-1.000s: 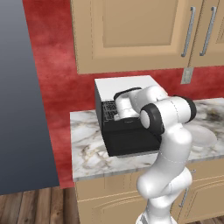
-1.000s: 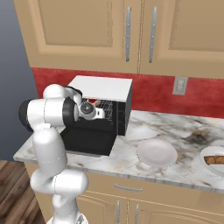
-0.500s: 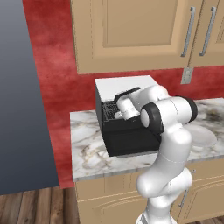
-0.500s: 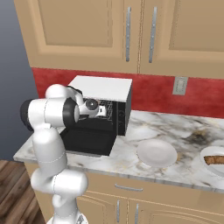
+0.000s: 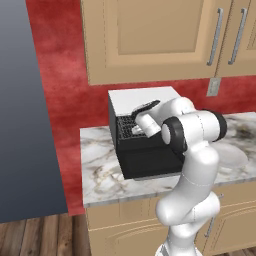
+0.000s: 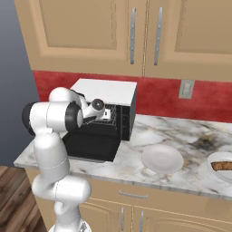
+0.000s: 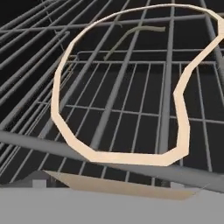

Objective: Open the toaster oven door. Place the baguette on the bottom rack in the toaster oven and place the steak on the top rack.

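The black box-shaped toaster oven with a flat white top [image 5: 142, 95] stood on the grey and white marble bench [image 5: 100, 170], in the middle of the left base view and at middle left of the right base view. Its flat black door [image 6: 93, 142] was down and open in front of it. Thin grey wire shelves [image 5: 127, 127] showed inside the dark opening.

The white robot arm [image 5: 195, 130] bent over the open door and reached into the oven. The gripper [image 5: 137, 130] was at the mouth of the oven, close to the wire shelves. I could not tell if its fingers were spread or pressed together, since they were hidden.

In the hand view, grey wire bars crossed the whole frame. A pale whitish loop, the rim of the flat steak [image 7: 59, 87], lay against the wire grid in the middle of the frame. I could not tell which shelf it was on. A flat tan strip [image 7: 127, 187] showed along the bottom.

An empty round white plate [image 6: 162, 158] sat on the bench to the right of the oven. At the far right edge, another white plate [image 6: 216, 174] held a brown piece of food [image 6: 223, 165]
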